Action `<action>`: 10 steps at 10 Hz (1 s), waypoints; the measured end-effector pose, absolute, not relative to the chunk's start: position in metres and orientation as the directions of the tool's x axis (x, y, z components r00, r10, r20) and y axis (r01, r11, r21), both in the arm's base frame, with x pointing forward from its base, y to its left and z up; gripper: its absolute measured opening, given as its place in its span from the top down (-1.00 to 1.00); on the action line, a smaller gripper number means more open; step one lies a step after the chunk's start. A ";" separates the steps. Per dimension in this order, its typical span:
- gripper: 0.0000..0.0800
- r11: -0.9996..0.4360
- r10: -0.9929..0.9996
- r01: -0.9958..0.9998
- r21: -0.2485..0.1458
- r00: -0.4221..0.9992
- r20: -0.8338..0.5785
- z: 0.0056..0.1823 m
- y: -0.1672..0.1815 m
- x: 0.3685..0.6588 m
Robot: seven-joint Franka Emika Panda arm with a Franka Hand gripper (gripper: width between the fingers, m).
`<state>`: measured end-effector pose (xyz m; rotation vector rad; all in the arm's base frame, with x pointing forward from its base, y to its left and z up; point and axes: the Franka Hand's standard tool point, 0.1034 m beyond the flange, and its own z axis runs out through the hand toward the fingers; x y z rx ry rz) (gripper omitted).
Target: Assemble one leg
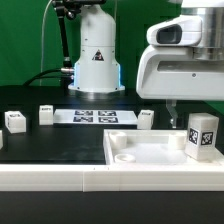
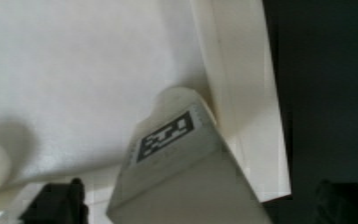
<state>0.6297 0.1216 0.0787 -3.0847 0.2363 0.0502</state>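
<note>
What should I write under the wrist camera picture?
Open gripper either side of a tagged leg on the white panel.

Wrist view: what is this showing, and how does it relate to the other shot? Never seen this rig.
The exterior view comes from a camera off the arm. It shows a white robot arm behind a black table. On the table lie a flat marker board, a large white panel and four spare legs. One leg stands on the panel. The wrist view looks down from the arm's hand. The gripper is open, with dark fingers on either side of that leg, gripping nothing.
</note>
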 end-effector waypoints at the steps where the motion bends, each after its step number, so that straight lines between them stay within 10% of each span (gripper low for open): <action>1: -0.62 -0.998 -0.053 -0.053 -0.046 0.998 -0.021 0.078 0.120 0.631; 5: -0.62 -0.992 0.123 0.123 -0.034 0.992 -0.003 0.076 0.119 0.632; 8: 0.16 -0.992 0.123 0.123 -0.034 0.992 -0.003 0.076 0.119 0.632; 10: 0.27 -0.993 0.113 0.113 -0.034 0.994 -0.003 0.076 0.119 0.632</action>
